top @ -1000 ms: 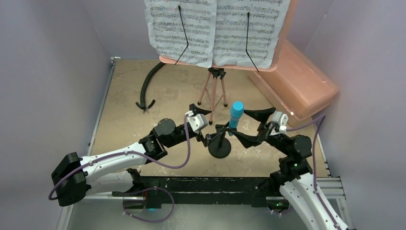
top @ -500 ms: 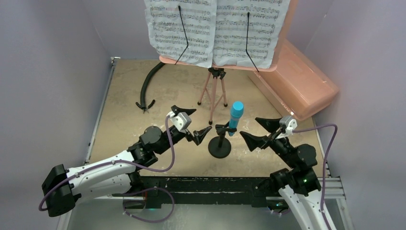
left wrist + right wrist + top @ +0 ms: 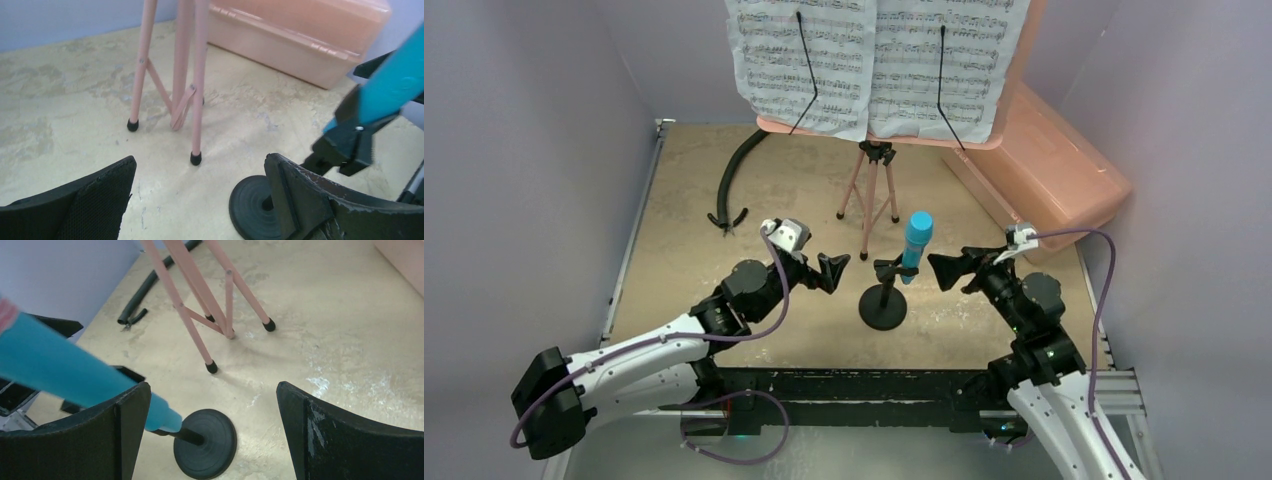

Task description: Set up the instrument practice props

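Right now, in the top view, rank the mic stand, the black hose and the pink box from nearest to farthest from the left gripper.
1. The mic stand, just right of the left gripper.
2. The black hose, back left.
3. The pink box, far right, against the wall.

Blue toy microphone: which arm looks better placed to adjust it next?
Probably right: the right gripper, open, sits just beside the blue toy microphone, while the left gripper, also open, stands farther off, past the black round-base stand.
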Robot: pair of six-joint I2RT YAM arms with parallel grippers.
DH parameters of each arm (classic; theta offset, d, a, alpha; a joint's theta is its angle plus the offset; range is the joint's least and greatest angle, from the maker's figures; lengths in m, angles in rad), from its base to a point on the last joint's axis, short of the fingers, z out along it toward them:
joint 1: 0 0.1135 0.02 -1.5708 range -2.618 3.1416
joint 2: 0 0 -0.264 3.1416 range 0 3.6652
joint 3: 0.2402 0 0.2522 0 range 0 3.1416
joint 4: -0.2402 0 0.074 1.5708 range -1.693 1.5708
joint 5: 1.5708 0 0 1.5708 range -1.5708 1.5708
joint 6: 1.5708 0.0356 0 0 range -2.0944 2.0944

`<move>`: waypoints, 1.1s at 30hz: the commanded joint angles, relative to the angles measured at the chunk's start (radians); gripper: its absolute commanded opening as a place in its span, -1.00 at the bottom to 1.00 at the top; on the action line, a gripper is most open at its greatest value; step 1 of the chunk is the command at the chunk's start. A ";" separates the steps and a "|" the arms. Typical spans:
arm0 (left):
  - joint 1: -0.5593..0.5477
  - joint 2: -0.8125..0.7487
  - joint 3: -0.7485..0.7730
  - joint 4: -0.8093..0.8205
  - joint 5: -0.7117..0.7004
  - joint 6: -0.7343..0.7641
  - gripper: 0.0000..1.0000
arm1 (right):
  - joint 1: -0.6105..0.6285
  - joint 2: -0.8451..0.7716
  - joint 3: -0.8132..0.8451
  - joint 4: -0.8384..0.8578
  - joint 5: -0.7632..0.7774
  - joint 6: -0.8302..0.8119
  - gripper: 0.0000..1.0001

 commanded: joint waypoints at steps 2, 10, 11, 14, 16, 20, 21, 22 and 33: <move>0.089 0.059 0.036 -0.032 0.081 -0.138 0.99 | 0.001 0.113 0.044 0.109 0.096 0.035 0.95; 0.272 0.135 0.048 -0.069 0.256 -0.193 0.99 | -0.017 0.293 0.006 0.327 0.115 0.033 0.95; 0.300 0.140 0.045 -0.072 0.286 -0.193 0.99 | -0.028 0.316 0.004 0.352 0.108 0.028 0.95; 0.407 0.147 0.037 -0.086 0.360 -0.186 0.99 | -0.087 0.386 -0.001 0.422 0.072 -0.001 0.96; 0.484 0.146 0.025 -0.089 0.405 -0.178 0.99 | -0.156 0.443 0.001 0.473 0.029 -0.023 0.95; 0.673 0.151 0.006 -0.078 0.528 -0.169 0.99 | -0.208 0.507 -0.006 0.553 0.069 -0.136 0.95; 0.716 0.150 0.000 -0.069 0.548 -0.169 0.99 | -0.211 0.522 -0.010 0.563 0.072 -0.173 0.95; 0.759 0.147 -0.007 -0.060 0.560 -0.168 0.99 | -0.213 0.533 -0.019 0.574 0.084 -0.202 0.95; 0.940 0.078 -0.097 0.088 0.472 -0.028 0.99 | -0.221 0.558 -0.160 0.790 0.070 -0.405 0.96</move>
